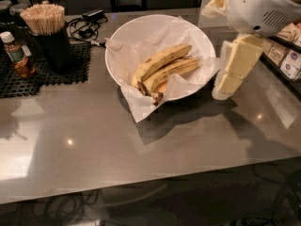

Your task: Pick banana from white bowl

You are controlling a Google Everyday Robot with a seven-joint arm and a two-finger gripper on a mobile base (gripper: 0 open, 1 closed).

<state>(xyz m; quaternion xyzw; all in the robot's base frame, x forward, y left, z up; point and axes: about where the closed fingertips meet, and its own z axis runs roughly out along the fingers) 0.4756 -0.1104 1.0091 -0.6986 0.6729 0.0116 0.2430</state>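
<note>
One white bowl (117,46), just left of the gripper (225,89). It holds two bananas (175,72). Jaw spread: fully open.

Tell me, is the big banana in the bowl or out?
In: the banana lies inside the white bowl; the gripper hangs beside its right rim, apart from the fruit.

Grey countertop (94,145) with a glossy finish. At the back left there's a black mesh mat (28,76) with a black cup (54,51) full of wooden stir sticks (43,19) on it. A little sauce bottle (14,55) (white cap, green label) stands just left of the cup. Black cables (84,25) are bunched behind the mat, and snack packets (288,55) sit at the far right.
</note>
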